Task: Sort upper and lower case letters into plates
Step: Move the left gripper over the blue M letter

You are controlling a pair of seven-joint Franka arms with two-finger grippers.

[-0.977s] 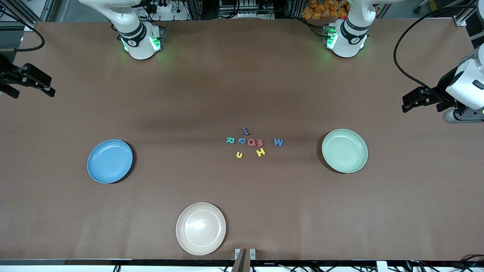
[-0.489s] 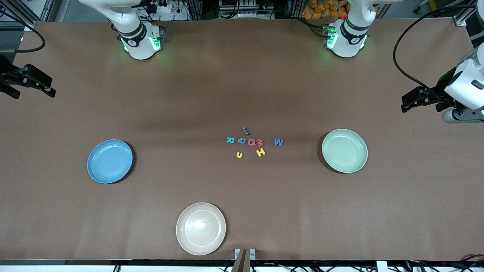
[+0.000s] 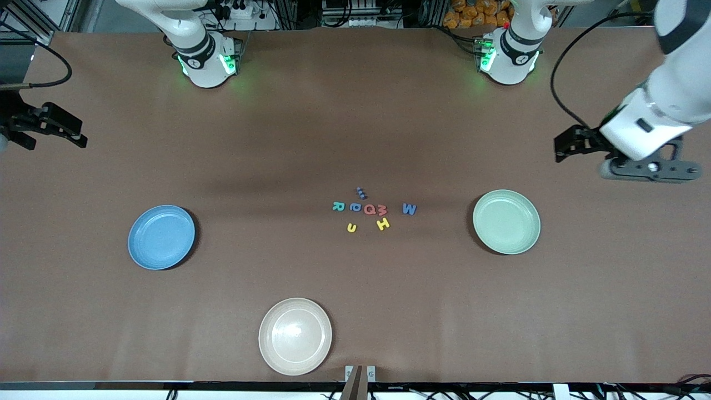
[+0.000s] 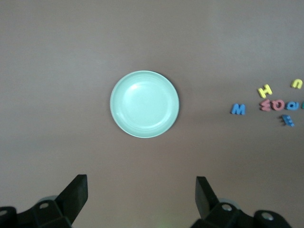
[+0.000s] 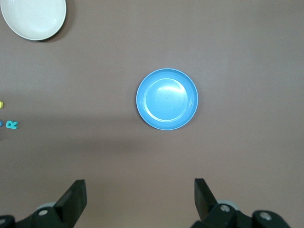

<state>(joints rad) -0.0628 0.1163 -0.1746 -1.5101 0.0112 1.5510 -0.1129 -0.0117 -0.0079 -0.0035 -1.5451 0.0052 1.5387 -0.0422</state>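
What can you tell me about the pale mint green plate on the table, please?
The mint green plate is round, shallow and rimmed, with a smooth, slightly glossy surface that looks like plastic. It sits flat and upright on the brown table, toward the left arm's end, with nothing in it and nothing touching it. The small cluster of coloured letters lies apart from it toward the table's middle; the blue M is the closest one. In the left wrist view the plate shows whole, its inside catching a soft highlight.

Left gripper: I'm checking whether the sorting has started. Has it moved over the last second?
Yes. The left gripper has shifted toward the table's middle and now stands closer to the mint green plate.
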